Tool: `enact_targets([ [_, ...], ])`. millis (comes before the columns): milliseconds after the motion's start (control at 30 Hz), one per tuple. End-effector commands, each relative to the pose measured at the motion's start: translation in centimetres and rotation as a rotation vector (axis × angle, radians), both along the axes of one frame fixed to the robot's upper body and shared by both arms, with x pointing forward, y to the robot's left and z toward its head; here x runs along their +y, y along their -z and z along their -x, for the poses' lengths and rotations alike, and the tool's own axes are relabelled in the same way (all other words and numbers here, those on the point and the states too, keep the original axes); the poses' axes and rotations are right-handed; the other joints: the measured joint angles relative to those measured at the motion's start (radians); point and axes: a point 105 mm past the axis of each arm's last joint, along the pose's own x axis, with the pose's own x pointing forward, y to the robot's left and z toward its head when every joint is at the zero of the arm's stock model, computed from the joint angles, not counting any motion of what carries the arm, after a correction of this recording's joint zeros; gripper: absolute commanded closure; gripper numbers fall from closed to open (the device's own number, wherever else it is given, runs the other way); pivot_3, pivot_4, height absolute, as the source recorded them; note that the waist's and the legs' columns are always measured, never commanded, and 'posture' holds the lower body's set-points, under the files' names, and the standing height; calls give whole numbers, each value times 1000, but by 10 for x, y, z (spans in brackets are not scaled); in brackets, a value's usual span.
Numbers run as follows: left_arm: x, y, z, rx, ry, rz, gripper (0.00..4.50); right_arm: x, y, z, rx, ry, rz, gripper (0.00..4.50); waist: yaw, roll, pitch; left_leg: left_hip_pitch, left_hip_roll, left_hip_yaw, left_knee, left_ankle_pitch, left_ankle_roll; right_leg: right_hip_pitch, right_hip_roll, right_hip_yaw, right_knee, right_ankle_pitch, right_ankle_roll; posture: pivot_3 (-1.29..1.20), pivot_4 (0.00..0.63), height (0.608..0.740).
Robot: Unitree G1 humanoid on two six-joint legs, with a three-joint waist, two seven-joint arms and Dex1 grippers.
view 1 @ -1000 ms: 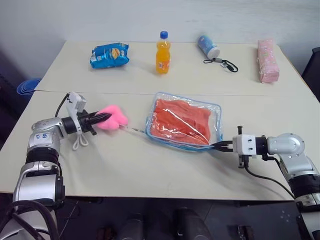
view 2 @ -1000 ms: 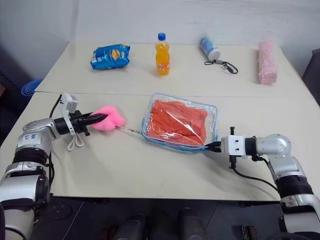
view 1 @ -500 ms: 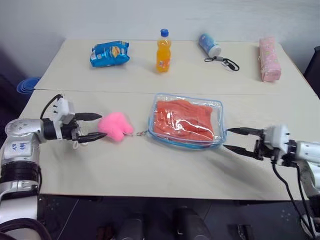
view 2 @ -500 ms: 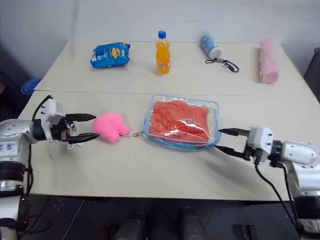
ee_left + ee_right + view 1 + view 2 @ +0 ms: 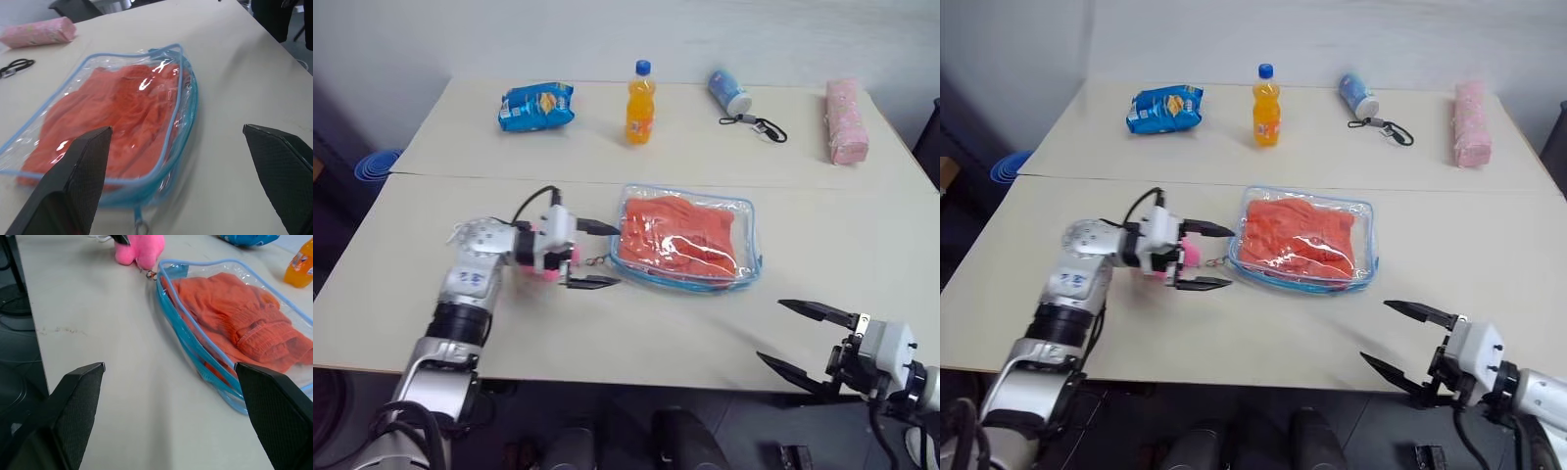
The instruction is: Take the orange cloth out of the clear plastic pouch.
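Just beside spread left claw point(image 5: 597, 255): clear plastic pouch point(image 5: 687, 240), orange cloth point(image 5: 675, 235) inside; right claw point(image 5: 803, 338) spread, well apart

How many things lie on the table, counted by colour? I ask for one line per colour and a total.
Orange: 2, orange cloth, soda bottle
Blue: 2, snack packet, small bottle
Pink: 2, plush toy, long pack
Clear: 1, clear plastic pouch
Black: 1, cord
White: 1, cord
Total: 9
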Motion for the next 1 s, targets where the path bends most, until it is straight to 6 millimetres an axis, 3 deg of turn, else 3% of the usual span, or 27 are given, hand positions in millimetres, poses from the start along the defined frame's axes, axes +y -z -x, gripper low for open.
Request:
enact_targets([
  [33, -14, -2, -11, -77, -3, -22, 186, 13, -6, -1, -44, 10, -15, 21, 1, 0, 0, 0, 0, 0, 0, 0, 0, 0, 0, 0, 0, 0, 0, 0, 150, 740],
  [133, -22, 1, -11, -92, 51, -49, 808, 18, -7, -4, -52, 17, -22, 0, 3, 0, 0, -1, -1, 0, 1, 0, 0, 0, -1, 0, -1, 0, 0, 0, 150, 740],
  [467, -23, 12, -19, -130, 63, -121, 4043, 21, -5, -5, -58, 40, -27, 0, 5, 0, 0, -1, -1, 0, 1, 0, 0, 0, -1, 0, -1, 0, 0, 0, 150, 740],
  [533, -24, 13, -19, -130, 67, -115, 4458, 21, -5, -7, -59, 43, -30, 0, 5, 0, 0, -1, -1, 0, 1, 0, 0, 0, -1, 0, -1, 0, 0, 0, 150, 740],
  [733, -30, -5, -20, -75, 62, 28, 4458, 23, -5, -8, -60, 45, -34, 0, 8, 0, 0, -1, -1, 0, 1, 0, 0, 0, -1, 0, -1, 0, 0, 0, 150, 740],
  [867, -26, -10, -12, -31, 121, 35, 4458, 21, -4, -9, -57, 51, -33, 0, 8, 0, 0, -1, -1, 0, 1, 0, 0, 0, -1, -1, 0, 0, 0, 0, 150, 740],
  [1000, -24, -11, -14, -58, 104, -1, 3595, 21, -4, -9, -56, 51, -34, 0, 7, 0, 0, -1, -1, 0, 1, 0, 0, 0, -1, -1, 0, 0, 0, 0, 150, 740],
])
